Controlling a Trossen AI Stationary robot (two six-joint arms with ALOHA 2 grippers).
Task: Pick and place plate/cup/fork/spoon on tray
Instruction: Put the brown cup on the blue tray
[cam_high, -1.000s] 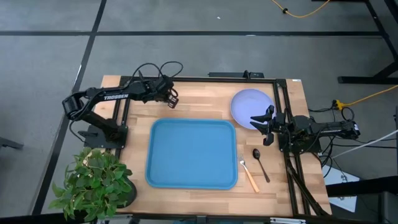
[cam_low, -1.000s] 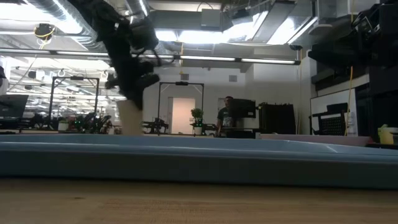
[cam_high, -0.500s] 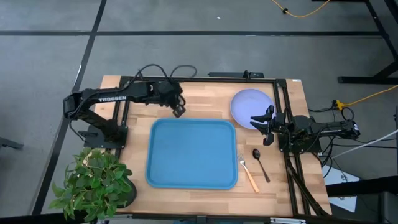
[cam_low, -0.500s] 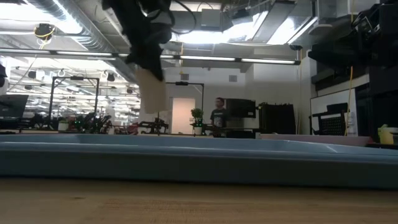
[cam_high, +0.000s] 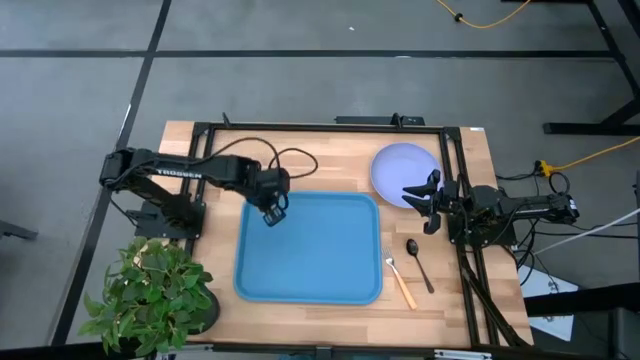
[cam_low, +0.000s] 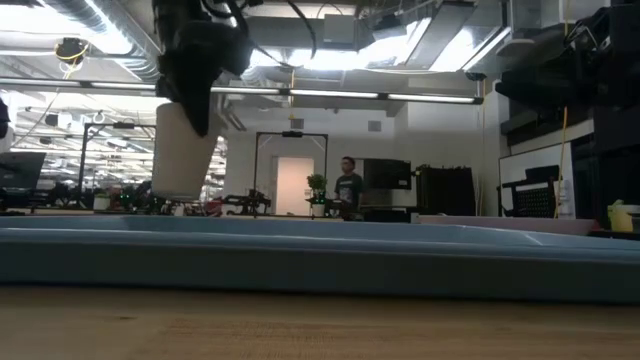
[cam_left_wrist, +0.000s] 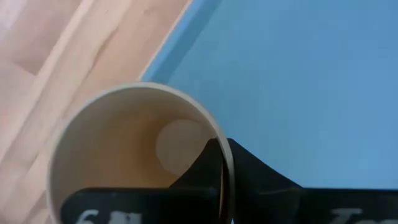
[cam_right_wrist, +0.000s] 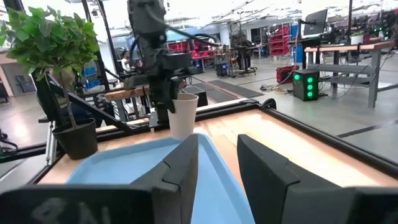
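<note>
My left gripper (cam_high: 272, 210) is shut on the tan cup (cam_low: 184, 150) above the far-left corner of the blue tray (cam_high: 310, 250). The cup also shows in the left wrist view (cam_left_wrist: 124, 155) and the right wrist view (cam_right_wrist: 183, 115). My right gripper (cam_high: 421, 201) waits open and empty at the table's right side, by the near edge of the lavender plate (cam_high: 400, 163), which lies flat on the table. The dark spoon (cam_high: 418, 261) and the wooden-handled fork (cam_high: 400, 282) lie on the table right of the tray. My left gripper holds the cup's rim (cam_left_wrist: 225, 155) with one finger inside the cup and one outside its wall. The fingers come from above, pointing down. The cup hangs about upright, its mouth up, lifted clear of the tray.
A potted plant (cam_high: 150, 295) stands at the table's near-left corner. Black frame rails (cam_high: 452, 170) run along the table's far and right sides. The tray's floor (cam_left_wrist: 311, 81) is bare. A person (cam_low: 347, 190) stands far off in the room.
My left gripper has carried the cup from the table's far-left part toward the near edge. It now stands over the tray's far-left corner. The cup stays about upright and clear of the table.
</note>
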